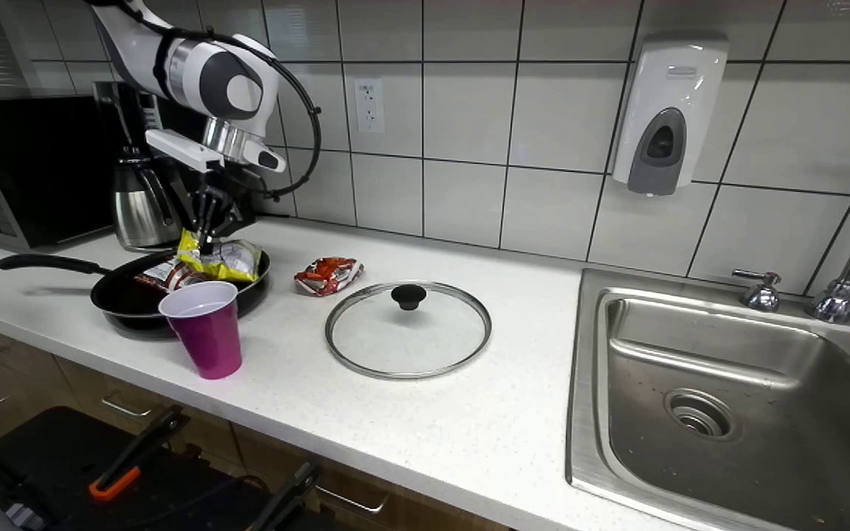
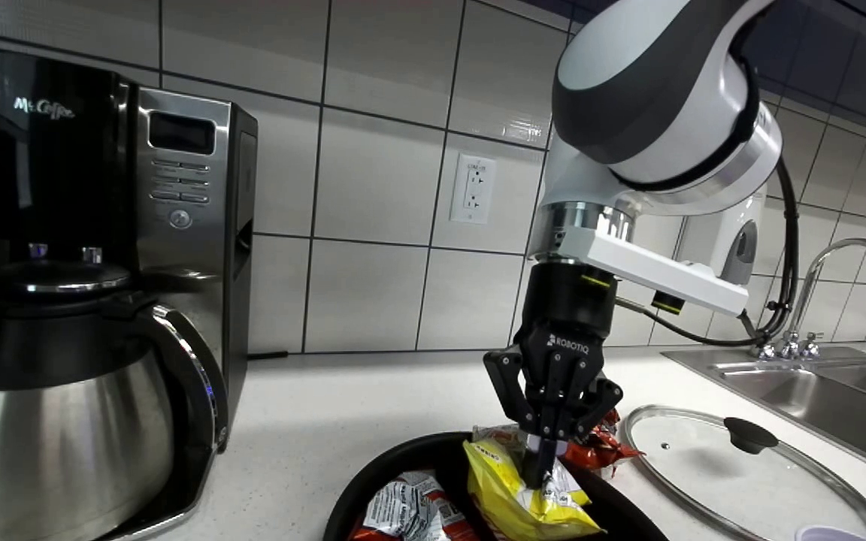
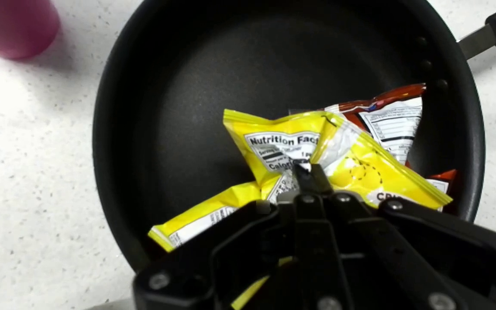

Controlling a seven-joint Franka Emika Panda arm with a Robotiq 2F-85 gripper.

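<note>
While the jaws pinch its middle, the yellow bag [image 3: 271, 150] bunches between their tips.

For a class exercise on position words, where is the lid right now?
In an exterior view, the lid lies near the middle, on the counter, with the sink to its right and the red bag outside the pan to its upper left.

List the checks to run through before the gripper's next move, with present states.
1. Gripper shut on the yellow bag: ok, crumpled in its grip.
2. Bag inside the pan: ok, within the rim in the wrist view.
3. Bag resting on the pan floor: cannot tell.
4. Nothing beneath the bag: not ok, it partly covers a red-and-white packet.
5. Purple cup apart from the pan: ok, gap visible.
</note>
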